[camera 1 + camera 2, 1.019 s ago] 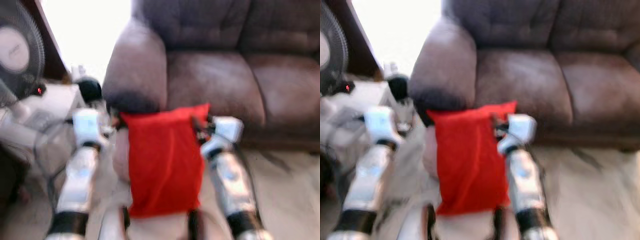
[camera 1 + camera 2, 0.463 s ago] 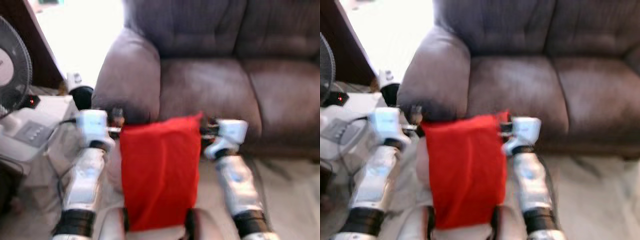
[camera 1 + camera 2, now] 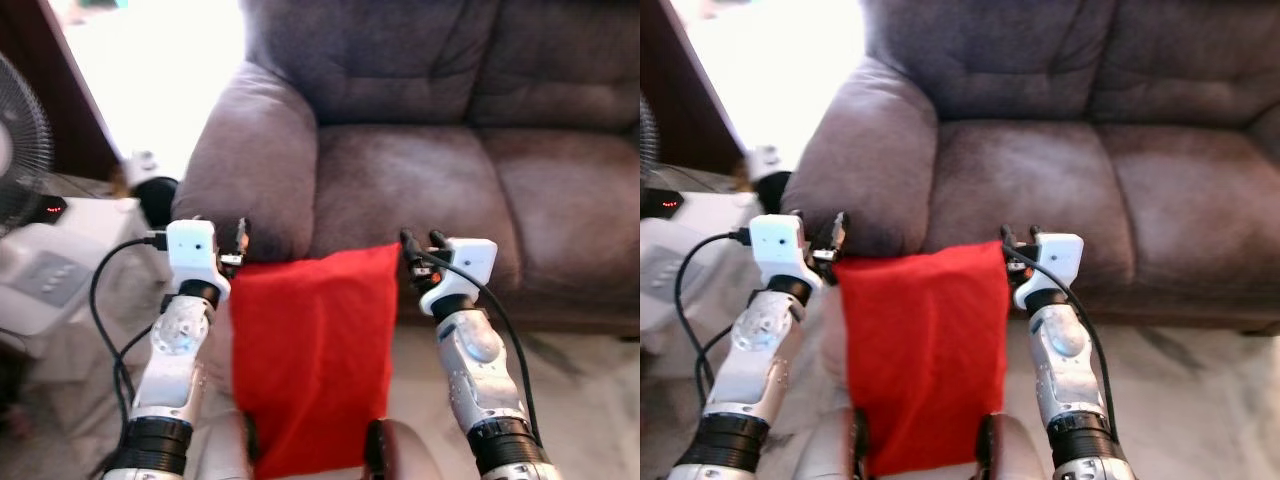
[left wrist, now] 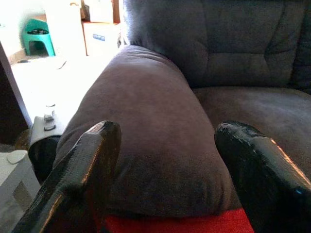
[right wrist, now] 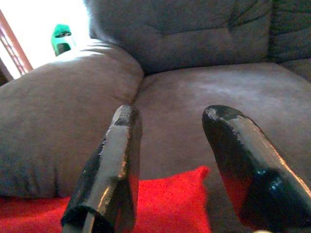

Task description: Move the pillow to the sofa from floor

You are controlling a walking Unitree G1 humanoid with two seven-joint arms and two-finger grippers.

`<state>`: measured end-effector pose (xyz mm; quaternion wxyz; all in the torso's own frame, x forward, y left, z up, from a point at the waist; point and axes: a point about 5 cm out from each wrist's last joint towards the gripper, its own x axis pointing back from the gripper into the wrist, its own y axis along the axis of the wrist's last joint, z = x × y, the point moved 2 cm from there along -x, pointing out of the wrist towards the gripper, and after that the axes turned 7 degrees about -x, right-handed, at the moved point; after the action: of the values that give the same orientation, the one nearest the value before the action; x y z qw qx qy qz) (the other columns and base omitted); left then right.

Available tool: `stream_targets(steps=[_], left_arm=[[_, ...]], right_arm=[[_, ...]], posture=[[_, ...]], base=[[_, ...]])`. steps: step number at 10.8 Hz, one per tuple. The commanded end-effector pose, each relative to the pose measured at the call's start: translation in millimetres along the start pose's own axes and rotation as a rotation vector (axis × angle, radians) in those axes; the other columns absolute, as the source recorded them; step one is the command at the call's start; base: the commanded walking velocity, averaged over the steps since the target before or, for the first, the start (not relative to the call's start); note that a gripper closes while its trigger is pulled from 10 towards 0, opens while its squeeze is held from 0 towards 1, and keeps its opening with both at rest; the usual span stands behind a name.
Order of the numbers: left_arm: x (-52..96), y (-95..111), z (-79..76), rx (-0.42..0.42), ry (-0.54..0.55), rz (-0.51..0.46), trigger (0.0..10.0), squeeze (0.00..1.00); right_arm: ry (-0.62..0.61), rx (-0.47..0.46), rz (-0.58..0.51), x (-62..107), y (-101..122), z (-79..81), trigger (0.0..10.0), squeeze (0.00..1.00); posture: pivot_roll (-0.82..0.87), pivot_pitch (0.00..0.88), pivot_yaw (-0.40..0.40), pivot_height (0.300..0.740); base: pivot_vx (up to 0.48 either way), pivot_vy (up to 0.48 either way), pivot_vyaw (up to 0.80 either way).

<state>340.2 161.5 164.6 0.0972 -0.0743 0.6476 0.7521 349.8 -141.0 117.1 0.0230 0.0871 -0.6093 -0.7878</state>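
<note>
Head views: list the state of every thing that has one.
red pillow: lifted off the floor, hanging between both grippers, in front of the sofa.
left gripper: at the pillow's top left corner.
right gripper: at its top right corner.
sofa: seat bare.

Two silver, jointed arms are showing, each ringed by a black band near the lower end and capped with a boxy white wrist housing. A black cable is looping from the left housing, another trailing down the right forearm. The left gripper (image 3: 240, 236) and right gripper (image 3: 421, 243) are each showing two long, glossy black fingers (image 4: 77, 170) with rounded tips.
</note>
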Motion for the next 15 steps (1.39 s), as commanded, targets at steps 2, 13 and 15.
stream_targets(steps=[2,13,15], left_arm=[[0.8,-2,4.9,-0.020,0.022,0.001,10.0,0.00],[0.7,-3,3.6,-0.017,0.013,0.012,10.0,0.00],[1.0,-4,3.4,-0.017,0.011,0.014,10.0,0.00]], right_arm=[[0.020,-0.008,0.007,0.1,-3,6.3,10.0,0.00],[-0.008,-0.002,0.099,-4.3,-15,2.7,10.0,0.00],[-0.010,-0.001,0.098,-4.3,-15,3.3,10.0,0.00]], posture=[[0.09,0.145,-0.032,0.612],[0.09,0.161,-0.037,0.612],[0.09,0.161,-0.036,0.612]], base=[[0.000,0.000,0.00],[0.000,0.000,0.00],[0.000,0.000,0.00]])
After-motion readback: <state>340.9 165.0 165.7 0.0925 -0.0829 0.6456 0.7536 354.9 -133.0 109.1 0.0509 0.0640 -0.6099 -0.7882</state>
